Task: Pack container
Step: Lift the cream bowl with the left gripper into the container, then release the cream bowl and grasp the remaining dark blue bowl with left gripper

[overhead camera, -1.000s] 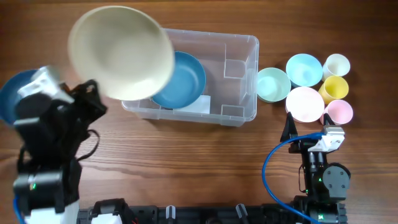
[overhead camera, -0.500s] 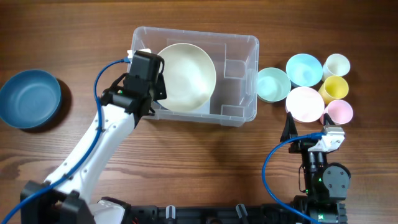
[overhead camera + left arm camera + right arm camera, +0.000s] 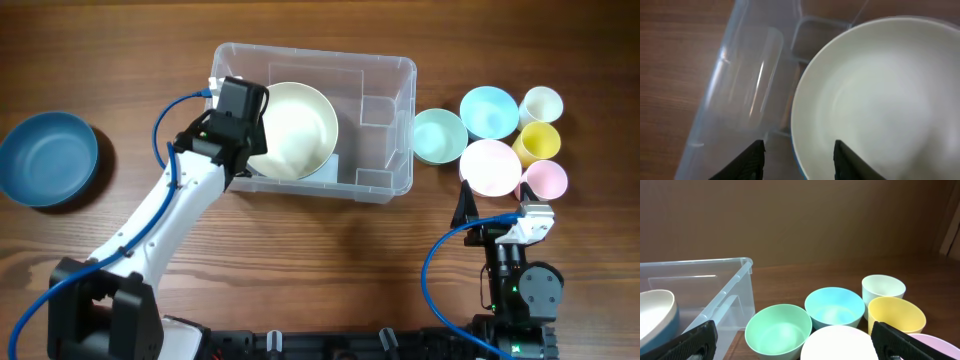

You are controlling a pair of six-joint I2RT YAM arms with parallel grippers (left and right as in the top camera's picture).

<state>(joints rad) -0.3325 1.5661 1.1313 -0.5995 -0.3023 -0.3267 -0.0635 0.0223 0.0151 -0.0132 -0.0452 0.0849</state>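
Note:
The clear plastic container (image 3: 400,130) stands at the table's middle back. A cream bowl (image 3: 295,130) lies inside it, nested on a blue bowl whose rim shows under it (image 3: 662,330). My left gripper (image 3: 252,140) hangs over the container's left part. In the left wrist view its jaws (image 3: 797,160) stand apart on either side of the cream bowl's (image 3: 880,100) left rim, with a gap on both sides. The container's wall (image 3: 740,90) is to their left. My right gripper (image 3: 495,205) is open and empty at the front right, facing the cups (image 3: 797,345).
A second blue bowl (image 3: 48,158) sits on the table at far left. Right of the container stand several cups and small bowls: green (image 3: 439,135), light blue (image 3: 489,111), white (image 3: 541,104), yellow (image 3: 537,142), pale pink (image 3: 490,167), pink (image 3: 546,180).
My left arm swung from the far left to the container and lowered the cream bowl onto the blue bowl inside. The blue bowl on the table is now uncovered. Right arm still.

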